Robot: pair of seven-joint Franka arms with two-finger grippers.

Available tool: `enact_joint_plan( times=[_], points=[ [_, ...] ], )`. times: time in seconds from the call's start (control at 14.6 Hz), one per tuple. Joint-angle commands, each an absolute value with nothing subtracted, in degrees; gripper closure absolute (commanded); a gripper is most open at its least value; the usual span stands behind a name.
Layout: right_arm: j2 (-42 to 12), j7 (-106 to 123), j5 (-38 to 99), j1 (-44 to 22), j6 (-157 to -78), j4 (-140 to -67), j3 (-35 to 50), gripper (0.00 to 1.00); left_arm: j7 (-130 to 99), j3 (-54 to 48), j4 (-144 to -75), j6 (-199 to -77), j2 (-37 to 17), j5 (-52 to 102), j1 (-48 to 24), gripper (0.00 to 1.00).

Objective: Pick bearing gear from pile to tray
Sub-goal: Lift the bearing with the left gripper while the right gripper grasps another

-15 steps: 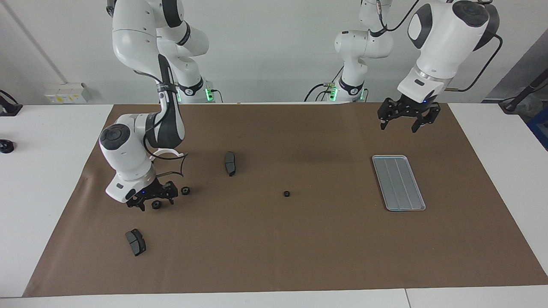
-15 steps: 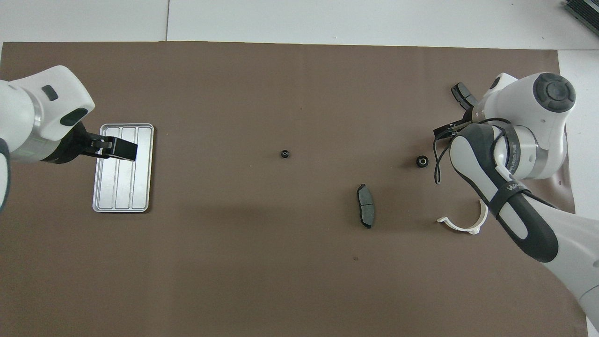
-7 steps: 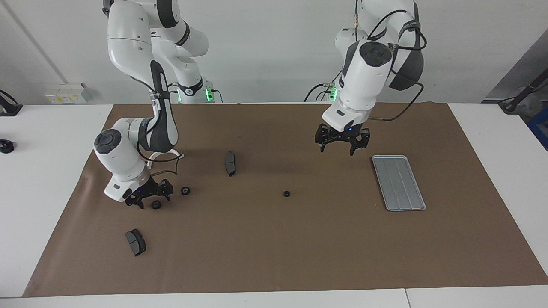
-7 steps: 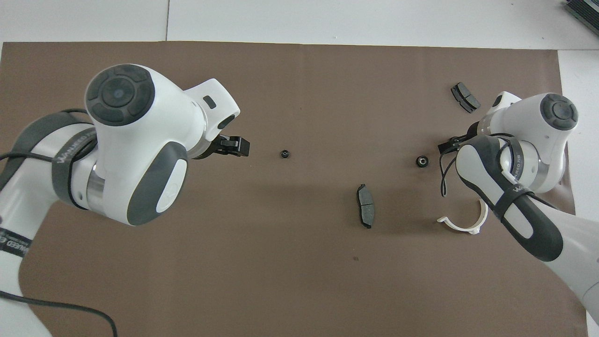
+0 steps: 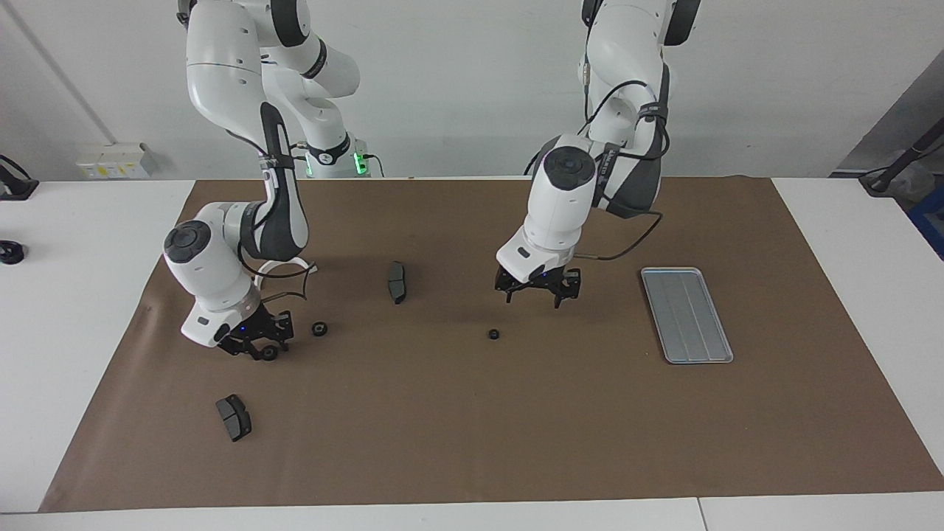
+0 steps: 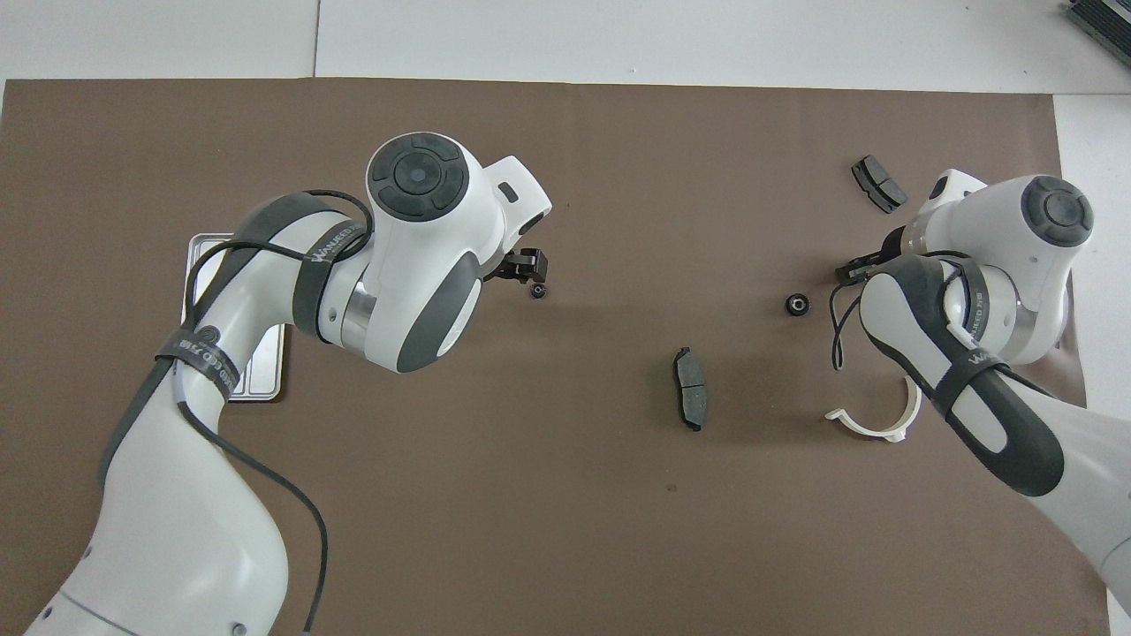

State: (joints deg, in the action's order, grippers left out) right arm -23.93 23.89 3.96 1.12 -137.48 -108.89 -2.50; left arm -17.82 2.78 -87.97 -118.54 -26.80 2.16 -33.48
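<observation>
**No ring in the tray yet; both hands are going for one**

The tray [image 5: 686, 313], a flat silver-grey metal rectangle with rounded corners, a raised rim and lengthwise ridges, is lying toward the left arm's end of the surface. Nothing is showing in it, so the whole transfer is judged to be waiting.

The pile is lying scattered on the matte brown mat [image 5: 472, 442]. The right hand [image 5: 258, 352] is sitting low at a small black ring [image 5: 270, 353]. Whether its fingers are gripping that ring, I cannot tell. A second ring [image 5: 319, 329] is lying just beside it.

The left hand [image 5: 537, 289] is hovering with its fingers spread wide and holding nothing, over the mat near a lone ring [image 5: 493, 334] at mid-surface.

Two dark grey brake-pad pieces, one [image 5: 397, 282] nearer the robots and one [image 5: 233, 417] farther, are looking flat and dull. A smooth white half-ring bracket [image 6: 875, 427] is lying beside the right arm.
</observation>
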Motion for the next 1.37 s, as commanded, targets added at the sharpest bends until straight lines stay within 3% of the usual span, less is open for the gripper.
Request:
enact_joint_plan(
  times=[0.0, 0.07, 0.14, 0.21, 0.96, 1.3],
  points=[
    [-22.7, 25.3, 5.4, 1.5, -139.2, -110.8, -1.8, 0.63, -18.6, 3.8, -85.0, -123.1, -31.6, 2.0, -34.5, 0.0],
    [-22.8, 25.3, 5.4, 1.5, -139.6, -110.8, -1.8, 0.73, -18.6, 3.8, -85.2, -125.1, -31.8, 2.0, -34.6, 0.0],
    [-22.8, 25.1, 5.4, 1.5, -139.6, -110.8, -1.8, 0.96, -18.6, 3.6, -85.6, -126.2, -32.2, 2.2, -34.6, 0.0],
    [-22.8, 24.0, 5.4, 1.5, -139.6, -110.7, -1.8, 1.0, -18.6, 3.6, -86.5, -127.5, -32.5, 2.5, -35.2, 0.0],
    [-19.8, 16.3, 5.3, 0.3, -133.5, -105.9, -0.8, 1.0, -23.9, 3.6, -95.4, -136.0, -32.4, 2.5, -38.8, 0.0],
    [-17.6, 3.5, 4.1, -5.8, -126.2, -102.7, -0.3, 1.0, -23.9, 3.8, -94.7, -136.8, -32.4, 2.1, -38.1, 0.03]
  ],
)
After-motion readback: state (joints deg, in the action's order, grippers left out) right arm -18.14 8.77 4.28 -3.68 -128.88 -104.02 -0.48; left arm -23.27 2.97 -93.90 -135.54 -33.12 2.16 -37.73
